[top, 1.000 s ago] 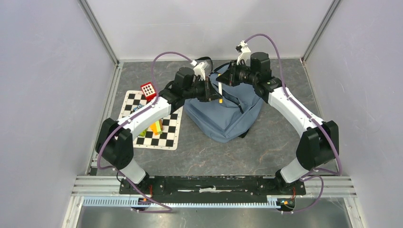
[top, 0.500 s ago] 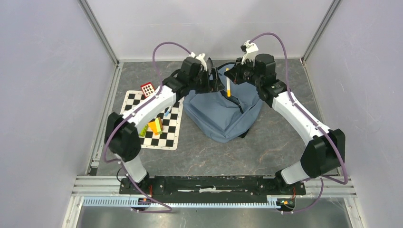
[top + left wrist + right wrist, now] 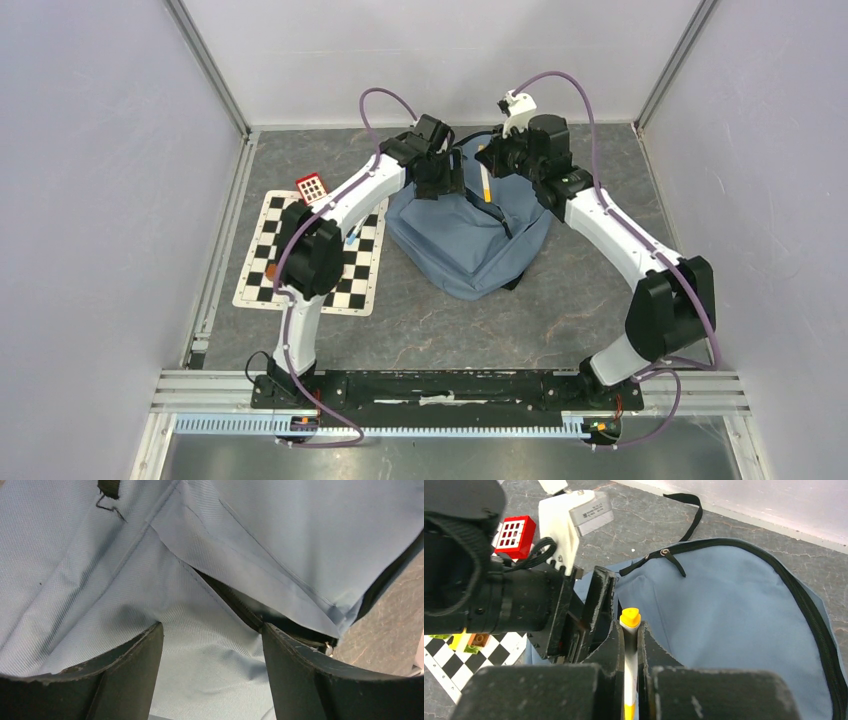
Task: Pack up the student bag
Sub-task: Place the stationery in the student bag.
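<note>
The student bag (image 3: 470, 240) is a blue-grey backpack lying at the back middle of the table, with its dark zipper (image 3: 804, 605) running round the edge. My right gripper (image 3: 487, 168) hangs over the bag's top end, shut on a white pen with a yellow cap (image 3: 629, 616) that points down at the fabric. Close on its left, my left gripper (image 3: 452, 183) is open and low over the bag. Blue cloth (image 3: 210, 650) shows between the left fingers (image 3: 135, 670) and they grip nothing. A gaping zipper seam (image 3: 240, 605) runs just beyond them.
A checkerboard mat (image 3: 265, 262) lies left of the bag, partly under the left arm. A red cube with a white grid (image 3: 312, 187) sits at its far corner, and a small blue item (image 3: 352, 240) lies on it. Coloured blocks (image 3: 471, 641) show by the mat. A black strap (image 3: 691, 510) trails toward the back wall.
The left gripper let go of the pen and opened, and its arm came down over the bag. The right gripper closed on the pen and now carries it alone.
</note>
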